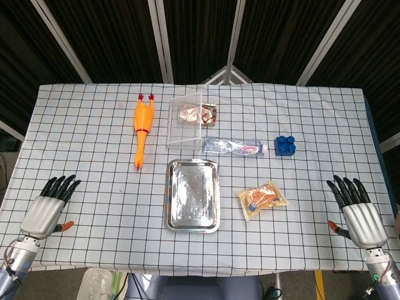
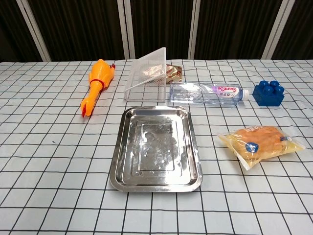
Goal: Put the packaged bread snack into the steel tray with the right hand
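Note:
The packaged bread snack [image 1: 263, 199] [image 2: 260, 145] lies flat on the checked cloth, just right of the steel tray [image 1: 175, 219] [image 2: 121, 177], which holds nothing. My right hand [image 1: 358, 212] hovers near the table's front right edge, fingers spread and holding nothing, well to the right of the snack. My left hand [image 1: 48, 204] hovers at the front left, also with fingers apart and holding nothing. Neither hand shows in the chest view.
Behind the tray lie a clear water bottle [image 1: 234, 147] [image 2: 208, 93], a tilted clear plastic box [image 1: 187, 119] [image 2: 146, 76] with a wrapped snack [image 1: 205, 114] behind it, an orange rubber chicken [image 1: 142, 128] [image 2: 96, 82] and a blue block [image 1: 286, 145] [image 2: 268, 93].

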Controlling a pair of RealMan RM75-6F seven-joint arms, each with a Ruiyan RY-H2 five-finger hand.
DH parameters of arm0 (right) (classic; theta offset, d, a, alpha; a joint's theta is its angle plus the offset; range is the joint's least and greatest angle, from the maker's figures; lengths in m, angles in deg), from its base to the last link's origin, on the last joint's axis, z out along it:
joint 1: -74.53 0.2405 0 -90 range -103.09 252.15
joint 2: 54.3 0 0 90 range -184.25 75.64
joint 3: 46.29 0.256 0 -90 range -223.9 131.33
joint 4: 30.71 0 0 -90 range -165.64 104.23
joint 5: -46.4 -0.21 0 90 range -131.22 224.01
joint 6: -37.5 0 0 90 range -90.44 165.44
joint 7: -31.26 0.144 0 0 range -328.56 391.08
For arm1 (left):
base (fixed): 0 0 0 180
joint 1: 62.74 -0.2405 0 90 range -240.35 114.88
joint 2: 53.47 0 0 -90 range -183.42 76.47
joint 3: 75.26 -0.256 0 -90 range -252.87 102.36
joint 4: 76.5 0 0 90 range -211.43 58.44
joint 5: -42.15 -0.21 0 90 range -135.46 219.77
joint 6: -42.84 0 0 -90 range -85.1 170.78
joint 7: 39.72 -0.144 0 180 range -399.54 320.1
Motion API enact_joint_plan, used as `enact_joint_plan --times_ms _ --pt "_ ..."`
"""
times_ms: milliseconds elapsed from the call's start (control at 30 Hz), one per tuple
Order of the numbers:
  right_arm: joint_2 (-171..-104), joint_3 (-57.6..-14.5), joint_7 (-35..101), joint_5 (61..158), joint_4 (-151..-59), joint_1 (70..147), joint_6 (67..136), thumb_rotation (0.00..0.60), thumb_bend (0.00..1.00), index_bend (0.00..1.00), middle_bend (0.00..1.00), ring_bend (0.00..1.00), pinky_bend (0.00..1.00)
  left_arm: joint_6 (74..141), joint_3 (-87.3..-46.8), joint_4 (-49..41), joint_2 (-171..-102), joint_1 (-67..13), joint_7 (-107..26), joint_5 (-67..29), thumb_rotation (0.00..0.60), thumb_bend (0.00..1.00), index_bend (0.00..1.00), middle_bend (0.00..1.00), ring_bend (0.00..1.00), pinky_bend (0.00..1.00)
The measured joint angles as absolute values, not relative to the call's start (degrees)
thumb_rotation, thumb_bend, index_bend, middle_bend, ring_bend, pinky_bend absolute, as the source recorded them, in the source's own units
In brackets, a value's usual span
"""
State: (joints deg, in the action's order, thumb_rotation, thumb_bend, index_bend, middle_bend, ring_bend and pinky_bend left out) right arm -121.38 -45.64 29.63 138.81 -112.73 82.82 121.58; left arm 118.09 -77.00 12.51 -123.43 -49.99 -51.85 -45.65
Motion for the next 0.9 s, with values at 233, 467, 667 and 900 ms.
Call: enact_joint_plan --times_ms 233,467,667,900 --pt "-121.55 -45.86 29.32 139.49 -112.56 83.01 121.4 0.6 0.23 0.0 0.0 0.0 0.0 118.1 -77.05 12.64 -123.52 -50.03 -52.06 -45.69 0.6 0.07 0.0 0.0 0.0 0.0" --pt "-122.42 -46.65 29.78 141.88 -112.35 85.06 118.96 0.6 0.23 0.0 0.0 0.0 0.0 117.96 -76.44 12.0 -123.71 -49.91 -51.73 -44.79 0.6 0.07 0.0 0.0 0.0 0.0" --pt "-124.21 -46.51 28.3 141.9 -112.34 88.11 113.7 0.6 0.23 0.0 0.0 0.0 0.0 116.1 -75.65 11.03 -124.27 -48.74 -51.68 -43.74 0.6 0.07 0.0 0.0 0.0 0.0" --pt "-127.27 -45.5 22.31 138.87 -113.04 92.02 105.72 0.6 0.23 0.0 0.0 0.0 0.0 115.82 -74.9 9.72 -124.83 -48.09 -50.56 -43.24 0.6 0.08 0.0 0.0 0.0 0.0"
